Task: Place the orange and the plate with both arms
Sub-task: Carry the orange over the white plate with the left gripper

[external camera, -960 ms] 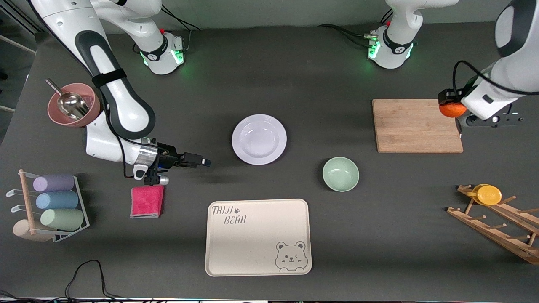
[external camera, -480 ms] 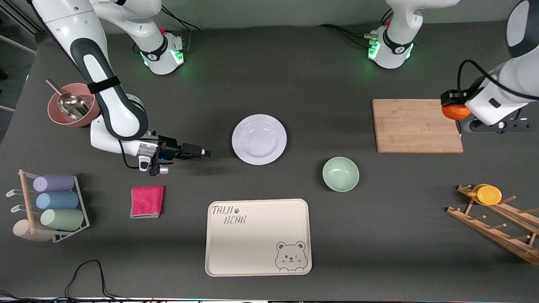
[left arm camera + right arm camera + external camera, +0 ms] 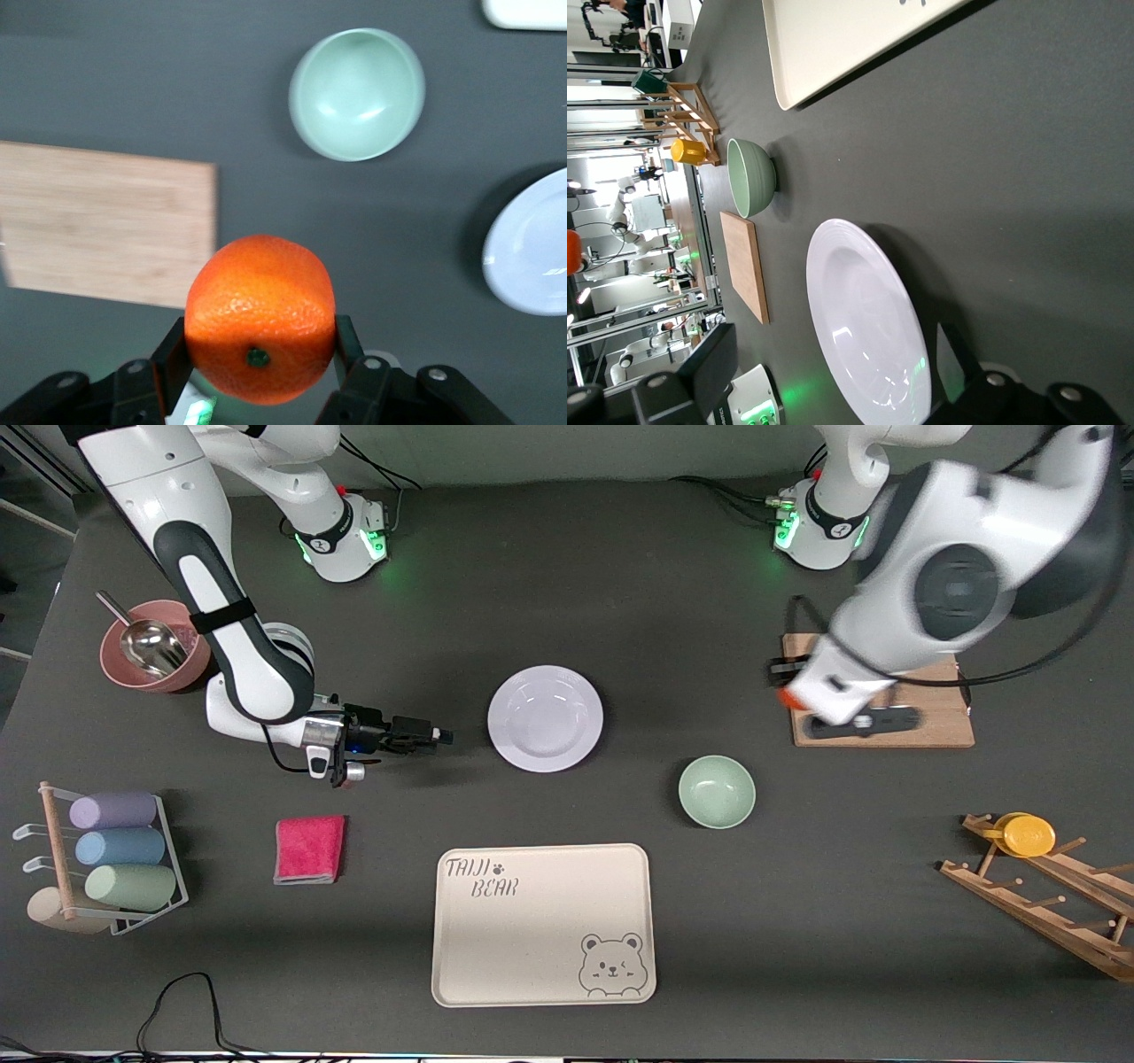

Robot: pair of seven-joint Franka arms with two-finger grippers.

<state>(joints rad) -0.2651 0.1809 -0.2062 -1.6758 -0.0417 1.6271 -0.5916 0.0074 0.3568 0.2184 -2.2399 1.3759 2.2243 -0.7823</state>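
Observation:
The white plate (image 3: 545, 718) lies flat mid-table; it also shows in the right wrist view (image 3: 868, 323) and the left wrist view (image 3: 532, 248). My right gripper (image 3: 438, 736) is low over the table beside the plate's rim, toward the right arm's end, open and empty (image 3: 833, 363). My left gripper (image 3: 783, 686) is shut on the orange (image 3: 260, 319) and holds it in the air over the cutting board's edge that faces the plate. In the front view only a sliver of the orange (image 3: 785, 701) shows under the arm.
A wooden cutting board (image 3: 877, 691), a pale-green bowl (image 3: 717, 791) and a beige bear tray (image 3: 543, 924) lie near the plate. A pink cloth (image 3: 309, 849), cup rack (image 3: 106, 859), pink bowl with scoop (image 3: 151, 646) and wooden rack with yellow mug (image 3: 1028, 835) stand at the ends.
My left arm has swung the orange from the board's outer end across to its plate-side edge. My right gripper has crept closer to the plate's rim.

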